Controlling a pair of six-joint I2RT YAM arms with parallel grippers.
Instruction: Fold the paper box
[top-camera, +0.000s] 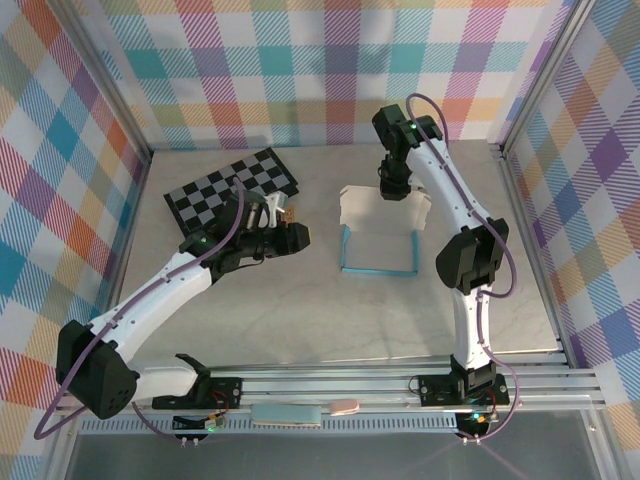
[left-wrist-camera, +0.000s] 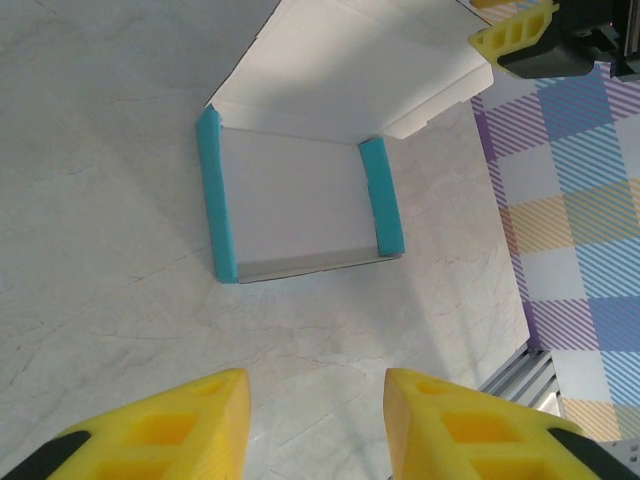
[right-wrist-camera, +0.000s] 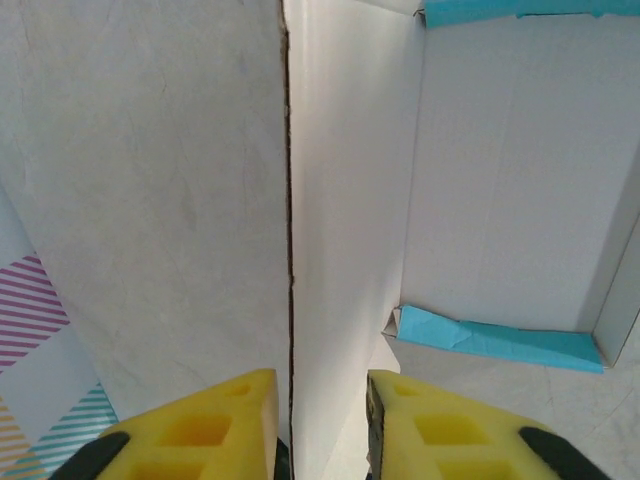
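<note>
The paper box (top-camera: 378, 245) sat right of centre on the tabletop (top-camera: 300, 320), its turquoise side walls up, pale inside showing, far flap spread out. The right claw (right-wrist-camera: 322, 385) stood slightly parted astride that flap's edge. The left claw (left-wrist-camera: 312, 385) hovered left of the box, part open and empty, near a checkerboard (top-camera: 232, 190)
</note>
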